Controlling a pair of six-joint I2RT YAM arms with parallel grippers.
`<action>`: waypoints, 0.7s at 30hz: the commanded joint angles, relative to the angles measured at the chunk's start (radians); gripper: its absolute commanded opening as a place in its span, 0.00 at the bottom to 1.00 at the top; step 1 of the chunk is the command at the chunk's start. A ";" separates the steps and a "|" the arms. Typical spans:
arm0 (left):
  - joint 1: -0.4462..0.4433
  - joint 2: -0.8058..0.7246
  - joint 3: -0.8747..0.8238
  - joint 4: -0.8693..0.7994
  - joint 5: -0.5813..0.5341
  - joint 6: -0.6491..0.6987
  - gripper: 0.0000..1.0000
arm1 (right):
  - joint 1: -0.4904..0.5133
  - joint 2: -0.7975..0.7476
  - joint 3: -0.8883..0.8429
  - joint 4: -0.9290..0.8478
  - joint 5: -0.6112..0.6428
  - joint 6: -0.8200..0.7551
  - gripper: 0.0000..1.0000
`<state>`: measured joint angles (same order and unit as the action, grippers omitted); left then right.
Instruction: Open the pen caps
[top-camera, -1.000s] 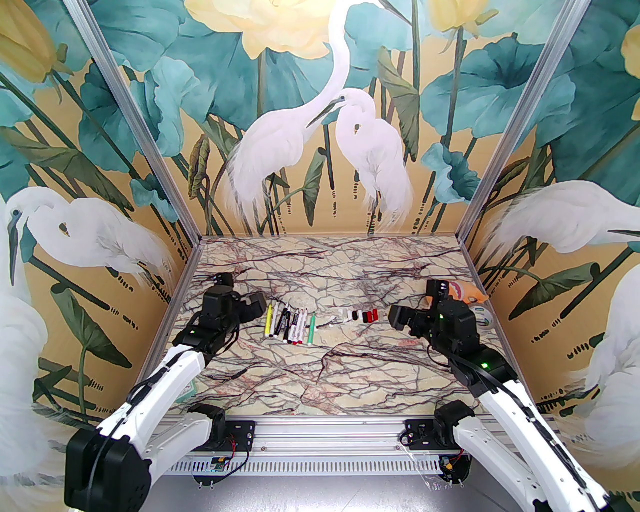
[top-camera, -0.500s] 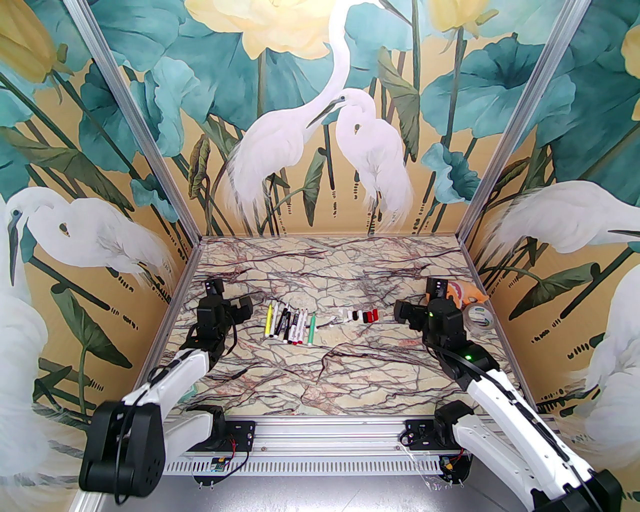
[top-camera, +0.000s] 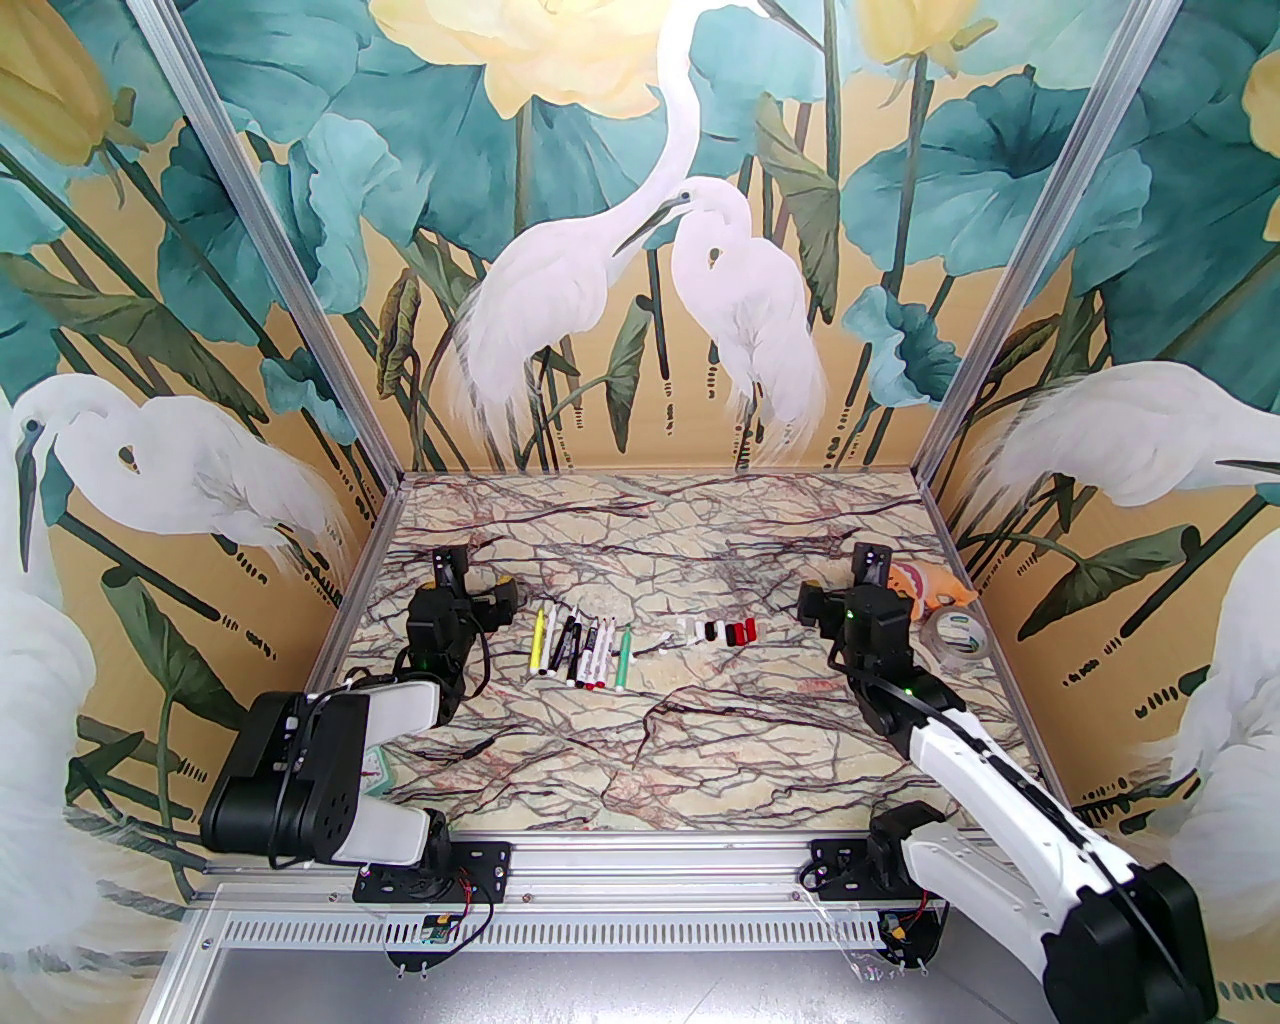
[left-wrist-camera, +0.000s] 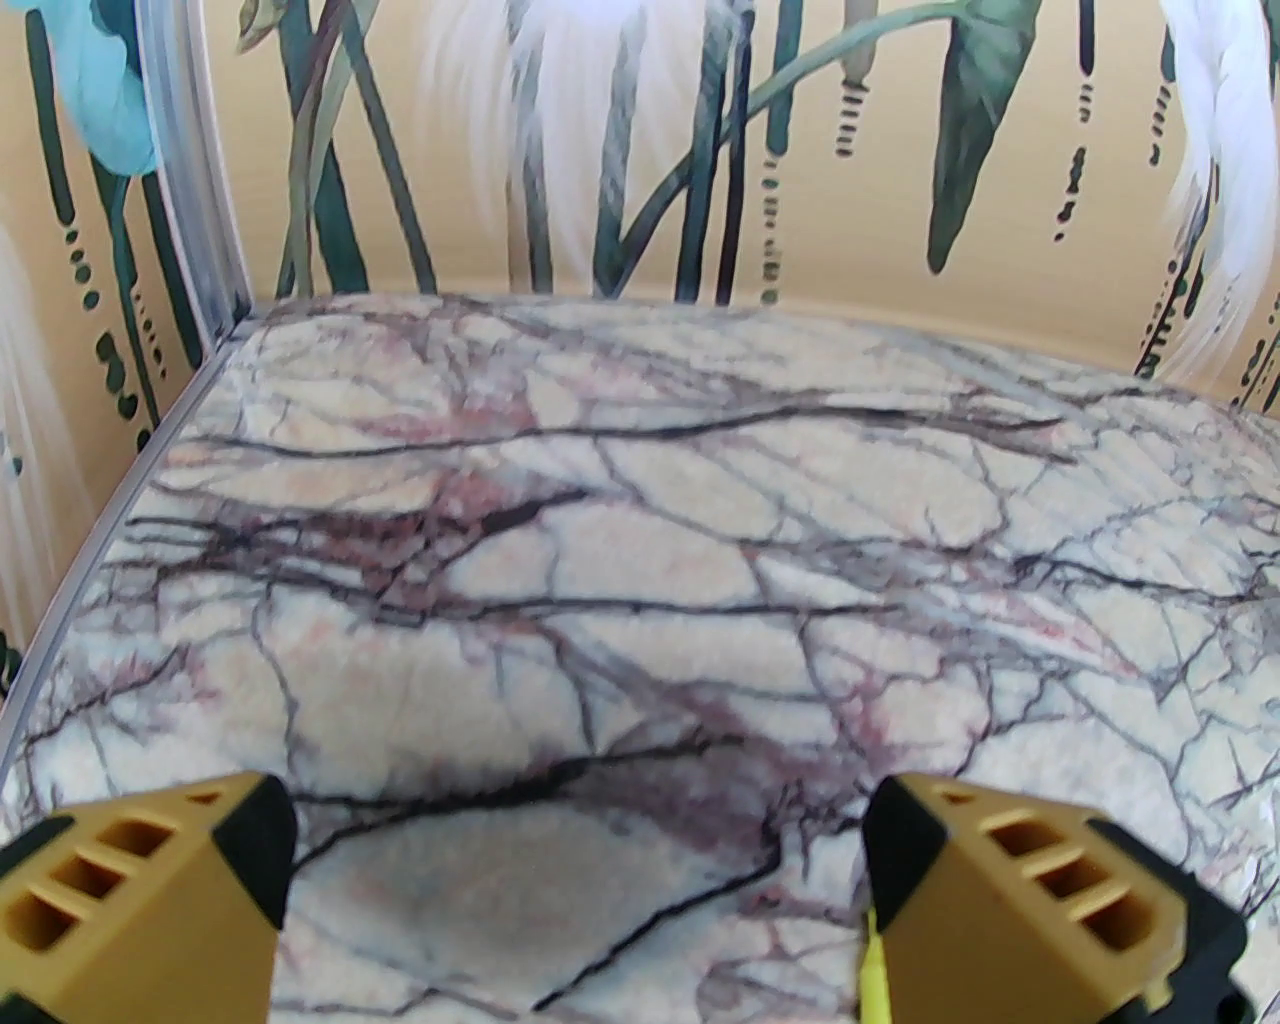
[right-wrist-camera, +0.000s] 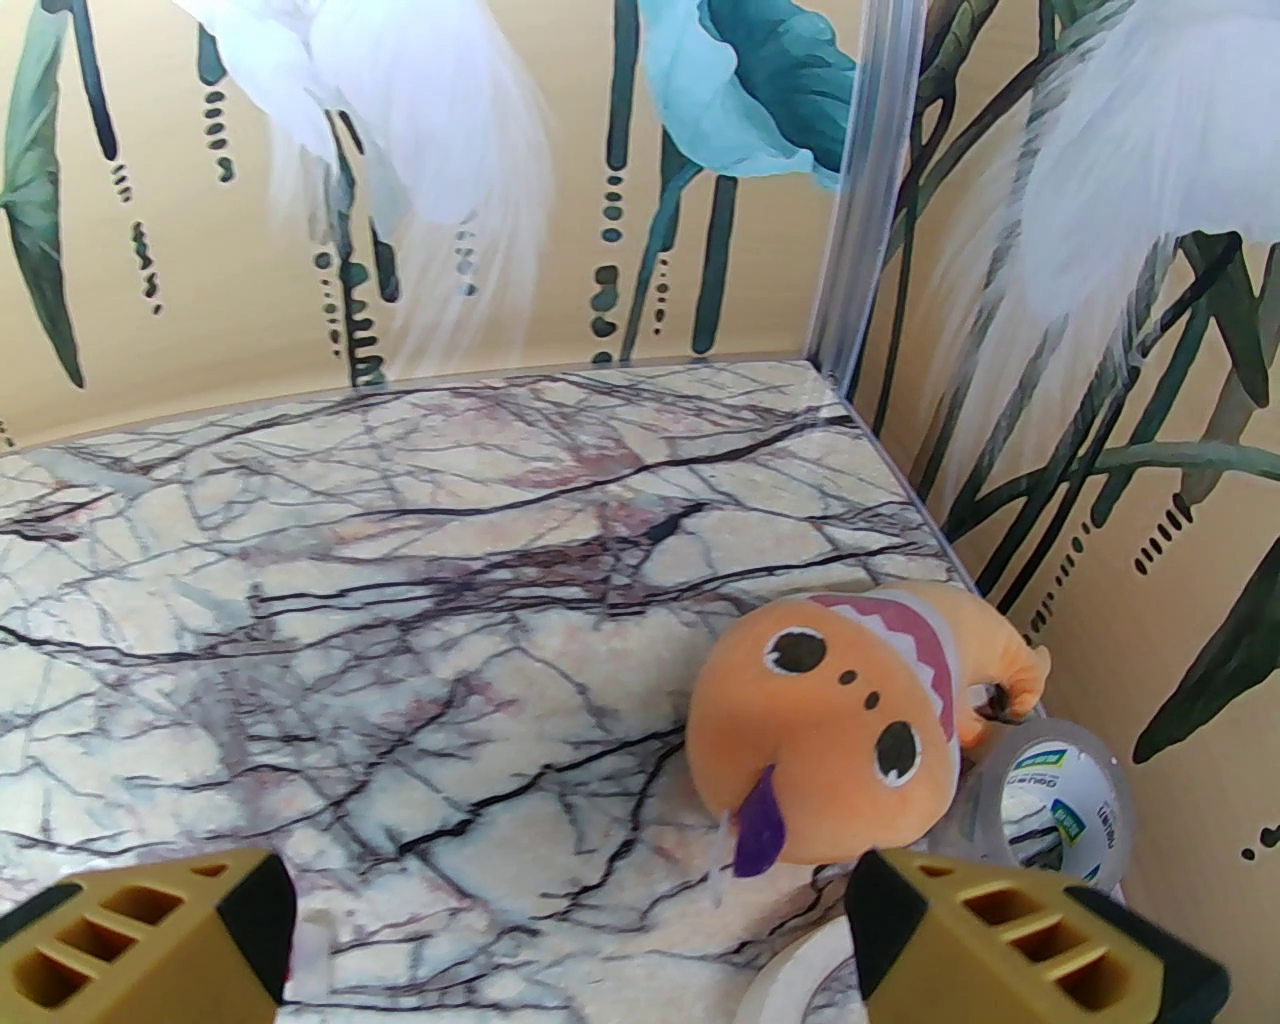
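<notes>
Nearest the bases, the left arm (top-camera: 300, 770) has brought its elbow forward over the last second, and the right arm (top-camera: 1000, 790) has drawn its own in a little. Both grippers have stayed on either side of the middle of the table (top-camera: 700, 740). The left gripper (left-wrist-camera: 580, 850) is spread wide and holds nothing, as does the right gripper (right-wrist-camera: 570, 900). Between the 2, the pens (top-camera: 580, 655) lie in a row. Just to their right the pen caps (top-camera: 716, 631) lie loose in a second row. The opening looks finished. Farther right sit a plush toy (right-wrist-camera: 840, 740) and a tape roll (right-wrist-camera: 1060, 810).
</notes>
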<state>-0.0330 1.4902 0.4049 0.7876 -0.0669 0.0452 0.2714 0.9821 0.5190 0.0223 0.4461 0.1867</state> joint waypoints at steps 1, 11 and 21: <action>0.053 0.053 0.017 0.064 0.113 -0.026 1.00 | -0.036 0.047 -0.025 0.137 0.002 -0.058 0.99; 0.072 0.063 -0.027 0.149 0.214 -0.020 1.00 | -0.135 0.253 -0.127 0.535 -0.088 -0.163 0.99; 0.073 0.065 -0.014 0.132 0.169 -0.033 1.00 | -0.196 0.476 -0.173 0.875 -0.208 -0.172 0.99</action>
<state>0.0383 1.5475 0.3813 0.9241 0.1326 0.0196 0.0940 1.4063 0.3519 0.7414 0.3031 0.0128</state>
